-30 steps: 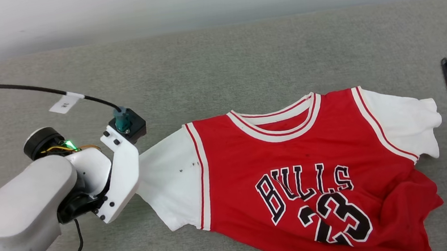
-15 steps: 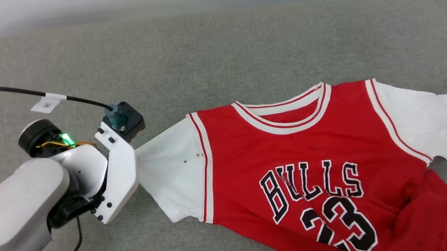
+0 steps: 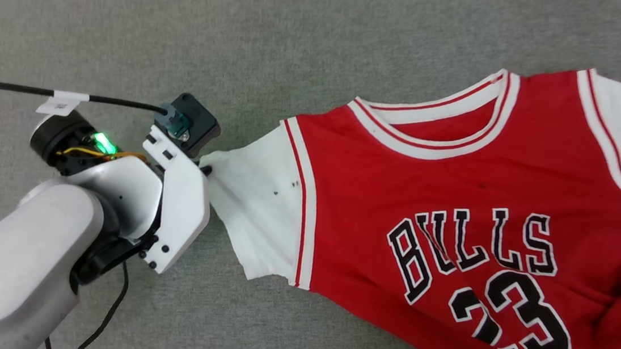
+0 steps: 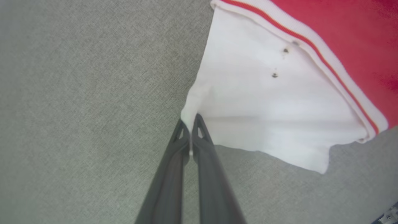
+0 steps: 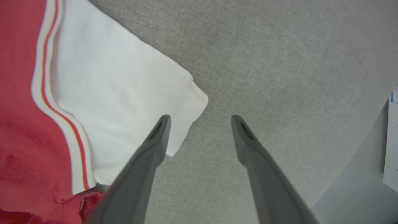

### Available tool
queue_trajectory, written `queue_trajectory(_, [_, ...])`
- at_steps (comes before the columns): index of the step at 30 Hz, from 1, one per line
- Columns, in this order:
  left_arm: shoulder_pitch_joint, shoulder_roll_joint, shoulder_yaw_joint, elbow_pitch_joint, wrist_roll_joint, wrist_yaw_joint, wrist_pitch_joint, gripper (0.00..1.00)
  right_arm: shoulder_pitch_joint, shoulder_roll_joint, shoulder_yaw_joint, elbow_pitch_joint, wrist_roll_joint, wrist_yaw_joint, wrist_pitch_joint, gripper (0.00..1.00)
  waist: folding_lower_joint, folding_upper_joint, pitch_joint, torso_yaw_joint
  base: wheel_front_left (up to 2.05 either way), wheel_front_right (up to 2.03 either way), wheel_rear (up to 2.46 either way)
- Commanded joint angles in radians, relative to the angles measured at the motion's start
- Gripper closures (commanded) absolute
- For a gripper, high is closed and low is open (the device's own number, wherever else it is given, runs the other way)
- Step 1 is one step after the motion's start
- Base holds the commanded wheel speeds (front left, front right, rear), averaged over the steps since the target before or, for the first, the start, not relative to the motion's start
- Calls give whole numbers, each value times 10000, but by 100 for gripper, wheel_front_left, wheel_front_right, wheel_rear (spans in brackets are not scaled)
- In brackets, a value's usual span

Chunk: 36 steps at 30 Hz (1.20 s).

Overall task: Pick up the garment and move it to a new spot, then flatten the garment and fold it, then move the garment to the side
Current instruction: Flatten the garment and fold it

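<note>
The garment [image 3: 431, 185] is a red jersey T-shirt with white sleeves and black-and-white "BULLS 23" lettering. It lies chest-up on the grey fabric surface [image 3: 331, 35], its lower right part rumpled. My left gripper [image 3: 206, 170] is at its left sleeve, shut on the corner of that white sleeve [image 4: 264, 102], with the cloth pinched at the tips of my left gripper [image 4: 190, 119]. My right gripper [image 5: 200, 118] hangs open just above the surface. Its left finger overlaps the edge of the other white sleeve [image 5: 108, 87], and nothing sits between its fingers.
A black cable with a white tag [image 3: 61, 101] runs from the left wrist out of the head view's left side. In the right wrist view the surface's curved edge [image 5: 348, 161] meets pale floor, where a white sheet [image 5: 392, 137] lies.
The head camera has moved, so the whole picture has shifted: the pale wall at the back and the right gripper's finger have left it. The left gripper keeps its pinch on the sleeve.
</note>
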Motion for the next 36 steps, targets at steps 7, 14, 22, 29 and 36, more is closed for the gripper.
queue_trajectory(7, [-338, -196, 76, -18, 205, -8, -253, 100, 861, 761, 280, 748, -96, -8, 152, 0, -1, -1, 668, 321, 0, 0, 0])
queue_trajectory(14, [-210, -203, 4, 141, 231, -14, -472, 100, 1060, 1278, 693, 895, 26, 8, -246, 100, -1, -1, 544, 198, 0, 0, 0])
queue_trajectory(22, [365, -229, -74, 715, 171, 38, -1108, 100, 373, 986, 858, 549, -77, 2, -1506, 100, -1, -1, -686, -159, 0, 0, 0])
queue_trajectory(29, [694, -154, 4, 901, 214, 121, -1748, 100, 190, 568, 1315, -31, 156, -11, -2630, 100, -1, -1, -2057, -417, 0, 0, 0])
queue_trajectory(36, [269, -140, 374, 827, 456, 336, -2415, 100, -274, -89, 1535, -818, 197, -11, -3750, 100, -1, -1, -2987, -515, 0, 0, 0])
